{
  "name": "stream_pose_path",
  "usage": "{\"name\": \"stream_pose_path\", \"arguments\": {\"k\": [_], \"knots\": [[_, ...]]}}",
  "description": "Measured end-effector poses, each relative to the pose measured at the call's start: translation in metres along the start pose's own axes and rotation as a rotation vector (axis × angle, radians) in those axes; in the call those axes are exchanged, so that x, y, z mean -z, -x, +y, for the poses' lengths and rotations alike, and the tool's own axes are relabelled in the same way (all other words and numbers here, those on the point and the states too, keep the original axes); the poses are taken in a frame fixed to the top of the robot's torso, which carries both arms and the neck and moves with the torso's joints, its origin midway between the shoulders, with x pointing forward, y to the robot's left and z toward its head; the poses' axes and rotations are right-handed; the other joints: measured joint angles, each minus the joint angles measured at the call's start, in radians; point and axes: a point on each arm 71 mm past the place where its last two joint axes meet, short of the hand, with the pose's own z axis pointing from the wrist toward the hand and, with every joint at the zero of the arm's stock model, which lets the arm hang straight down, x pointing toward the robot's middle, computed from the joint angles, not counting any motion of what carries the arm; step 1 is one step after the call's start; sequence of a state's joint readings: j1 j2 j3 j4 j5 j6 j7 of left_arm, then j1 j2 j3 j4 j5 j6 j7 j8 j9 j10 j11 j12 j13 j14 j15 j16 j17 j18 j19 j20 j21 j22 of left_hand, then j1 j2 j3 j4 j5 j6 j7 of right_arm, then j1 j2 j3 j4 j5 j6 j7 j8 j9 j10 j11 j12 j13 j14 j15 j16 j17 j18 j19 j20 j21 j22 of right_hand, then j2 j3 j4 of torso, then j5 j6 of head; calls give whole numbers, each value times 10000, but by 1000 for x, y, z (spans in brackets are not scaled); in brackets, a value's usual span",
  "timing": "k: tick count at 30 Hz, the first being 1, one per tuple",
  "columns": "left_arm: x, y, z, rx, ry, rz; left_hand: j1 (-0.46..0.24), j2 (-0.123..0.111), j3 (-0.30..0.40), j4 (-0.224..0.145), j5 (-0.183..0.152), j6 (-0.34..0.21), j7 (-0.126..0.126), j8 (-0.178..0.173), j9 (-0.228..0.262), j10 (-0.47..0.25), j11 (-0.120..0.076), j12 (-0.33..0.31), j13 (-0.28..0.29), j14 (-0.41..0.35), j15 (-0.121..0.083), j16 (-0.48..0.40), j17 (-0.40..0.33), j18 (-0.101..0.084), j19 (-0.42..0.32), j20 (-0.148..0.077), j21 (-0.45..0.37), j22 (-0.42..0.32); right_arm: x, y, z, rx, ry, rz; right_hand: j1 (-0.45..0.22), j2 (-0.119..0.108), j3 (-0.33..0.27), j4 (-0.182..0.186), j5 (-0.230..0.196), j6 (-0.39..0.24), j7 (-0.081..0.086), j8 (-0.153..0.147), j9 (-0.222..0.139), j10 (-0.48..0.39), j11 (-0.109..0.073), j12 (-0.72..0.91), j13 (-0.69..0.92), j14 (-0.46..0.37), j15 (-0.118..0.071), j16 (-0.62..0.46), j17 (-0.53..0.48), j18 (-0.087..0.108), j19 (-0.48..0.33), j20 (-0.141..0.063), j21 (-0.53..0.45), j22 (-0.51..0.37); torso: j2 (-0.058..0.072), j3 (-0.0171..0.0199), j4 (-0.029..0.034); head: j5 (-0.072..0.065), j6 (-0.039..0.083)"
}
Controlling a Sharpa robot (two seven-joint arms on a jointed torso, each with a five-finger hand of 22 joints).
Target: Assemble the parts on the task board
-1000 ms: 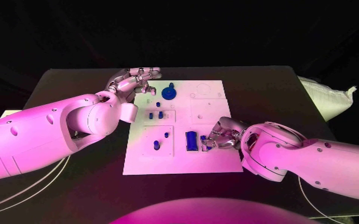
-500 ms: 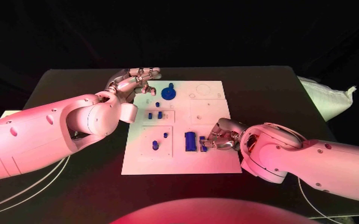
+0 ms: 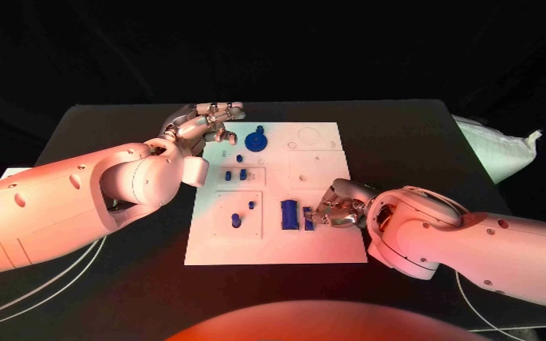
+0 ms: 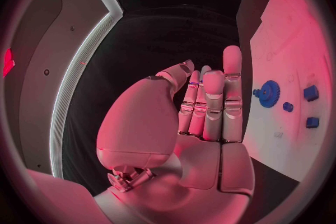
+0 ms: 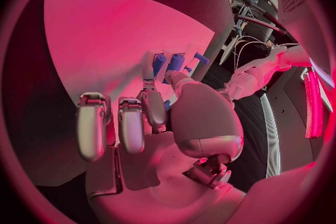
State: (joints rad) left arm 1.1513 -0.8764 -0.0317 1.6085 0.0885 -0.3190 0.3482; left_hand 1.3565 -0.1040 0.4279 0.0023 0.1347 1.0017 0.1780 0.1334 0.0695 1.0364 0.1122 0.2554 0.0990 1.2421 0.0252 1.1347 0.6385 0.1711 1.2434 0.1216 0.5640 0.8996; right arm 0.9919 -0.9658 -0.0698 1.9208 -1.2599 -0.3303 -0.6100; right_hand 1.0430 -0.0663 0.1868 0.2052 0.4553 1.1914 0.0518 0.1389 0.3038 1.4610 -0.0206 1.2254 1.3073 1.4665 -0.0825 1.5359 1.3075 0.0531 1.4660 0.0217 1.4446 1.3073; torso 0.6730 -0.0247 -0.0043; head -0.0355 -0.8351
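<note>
The white task board [image 3: 319, 242] lies mid-table. On it are a blue gear [image 3: 257, 141], several small blue pieces [image 3: 236, 175], a blue peg [image 3: 236, 220] and an upright blue block [image 3: 290, 215]. My right hand [image 3: 338, 203] hovers over the board's right side, closed near a small blue part [image 3: 308, 219] right beside the block. In the right wrist view, the right hand [image 5: 161, 123] has its thumb and a finger closed near several blue parts [image 5: 175, 61]. My left hand [image 3: 205, 124] hovers by the board's far left corner, fingers straight, holding nothing. The left wrist view shows the left hand [image 4: 203, 112] and the gear [image 4: 268, 93].
The black table [image 3: 432, 144] surrounds the board, with bare room to its right and far side. A white bag [image 3: 495, 151] lies off the table's right edge. My left forearm [image 3: 80, 199] covers the table's left side.
My right hand has edged slightly toward the blue block, with the small part still near its fingers. The left hand has not moved.
</note>
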Motion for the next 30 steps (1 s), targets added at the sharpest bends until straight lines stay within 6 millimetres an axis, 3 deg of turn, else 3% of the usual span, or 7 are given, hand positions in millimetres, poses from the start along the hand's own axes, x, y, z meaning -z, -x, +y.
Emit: {"name": "stream_pose_path", "arguments": {"k": [6, 11, 21, 24, 30], "knots": [[0, 0, 0, -2, 1, -6, 0, 0, 0, 0, 0, 0, 0, 0, 0, 0, 0, 0, 0, 0, 0, 0, 0, 0, 0, 0, 0, 0, 1, 0, -1, 147, 44, 18, 731, -222, -466, -504, -1770, 0, 0, 0, 67, 0, 0, -2, 8, 0, 0, 0, 0, 0, 0, 0, 0, 8, -1, 0, -1, 4, -7], [0, 0, 0, -3, 3, -10, 0, 0, 0, 0, 0, 0, 0, 0, 0, 0, 0, 0, 0, 0, 0, 0, 0, -1, 0, 0, 0, 0, 0, 0, -1, 288, 113, 84, 1023, -105, -691, -728, -2587, 0, 0, 39, 98, 0, 0, -39, 12, 0, 0, -1, -1, 0, 0, 0, -1, 8, -1, 0, -2, 5, -8], [0, 1, 0, -5, 9, -16, 0, 0, 27, -27, 0, 0, 0, 41, 0, -37, -36, 0, 0, 0, 0, 0, 1, 0, 0, 0, 0, 0, -7, 2, -4, 472, 127, 78, 1119, -9, -736, -769, -2760, 0, 0, 39, 119, -1, 1, -39, 10, 0, 1, -1, -2, 0, 0, 1, -1, 7, 3, 4, 16, -3, -35], [0, 1, 0, -5, 12, -19, 0, 0, 27, -27, 0, 0, 0, 41, 0, -37, -36, 0, 0, 0, 0, 0, 2, 0, 0, 0, 0, 0, -11, 3, -6, 498, 70, 52, 1313, 185, -734, -771, -2752, 27, -28, 73, 166, -2, 1, -38, 27, 0, 1, -1, -2, 0, 0, 1, -1, 6, 9, 6, 19, 24, -43], [0, 1, 0, -5, 18, -16, 0, 0, 27, -27, 0, 0, 0, 41, 0, -37, -36, 0, 0, 0, 0, 0, 2, 0, 0, 0, 0, 0, -15, 3, -4, 505, 164, 28, 1271, 143, -810, -758, -2840, 12, -8, 166, 198, -2, 1, 52, 27, 0, 1, -1, 3, 0, 0, 1, -1, 5, 7, 12, 12, 51, -46]]}}
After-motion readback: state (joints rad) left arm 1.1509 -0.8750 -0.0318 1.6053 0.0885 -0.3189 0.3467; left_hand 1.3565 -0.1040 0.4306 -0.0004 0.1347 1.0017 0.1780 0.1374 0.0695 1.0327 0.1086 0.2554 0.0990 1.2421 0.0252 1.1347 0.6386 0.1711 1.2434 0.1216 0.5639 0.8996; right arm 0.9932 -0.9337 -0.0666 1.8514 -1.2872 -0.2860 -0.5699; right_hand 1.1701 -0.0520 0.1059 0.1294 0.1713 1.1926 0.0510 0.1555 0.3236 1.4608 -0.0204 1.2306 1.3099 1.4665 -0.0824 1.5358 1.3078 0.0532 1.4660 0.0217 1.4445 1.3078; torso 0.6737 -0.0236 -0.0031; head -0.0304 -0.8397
